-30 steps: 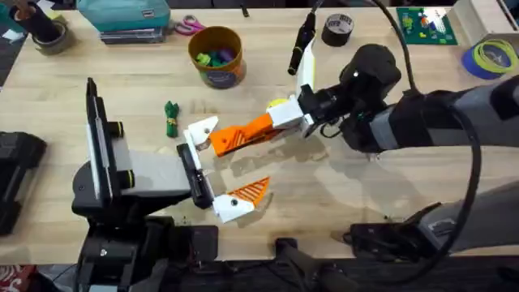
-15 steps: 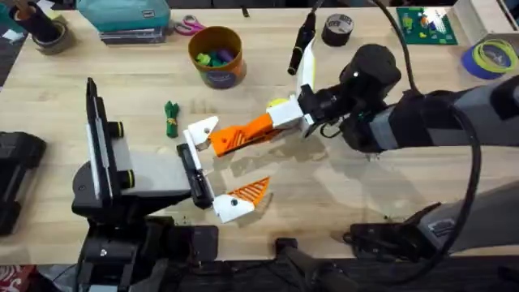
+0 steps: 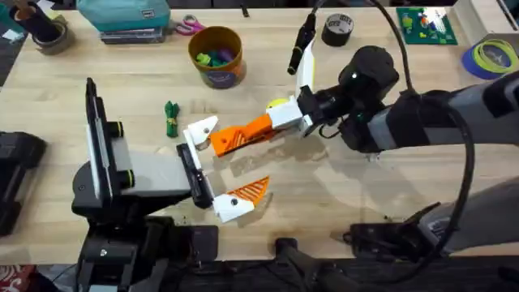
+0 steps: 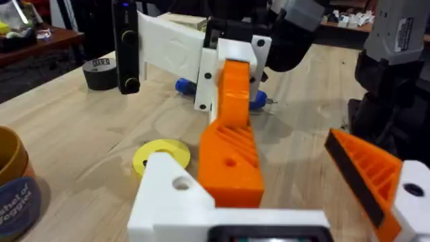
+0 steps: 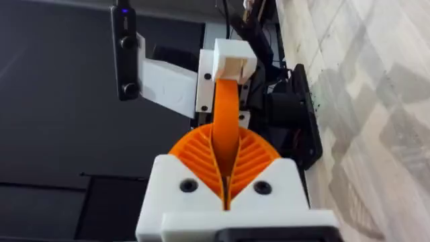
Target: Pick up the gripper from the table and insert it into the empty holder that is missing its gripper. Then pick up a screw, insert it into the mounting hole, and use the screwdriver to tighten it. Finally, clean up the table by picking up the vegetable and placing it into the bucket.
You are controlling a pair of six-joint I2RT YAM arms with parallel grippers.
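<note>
Orange ribbed plastic gripper (image 3: 240, 134) — pinched by right gripper (image 3: 261, 128) — enters left gripper's (image 3: 217, 166) spread plain white holder (image 3: 201, 130); slide straight until its screw holes align.

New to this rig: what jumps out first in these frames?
The loose orange gripper at mid-table, pinched in the right claw and pressed up against the left claw's bare white holder. Next, the left claw's other finger with its orange ribbed pad, spread wide nearer the bases. Behind, the green vegetable lies loose on the wood, short of the orange bucket.
</note>
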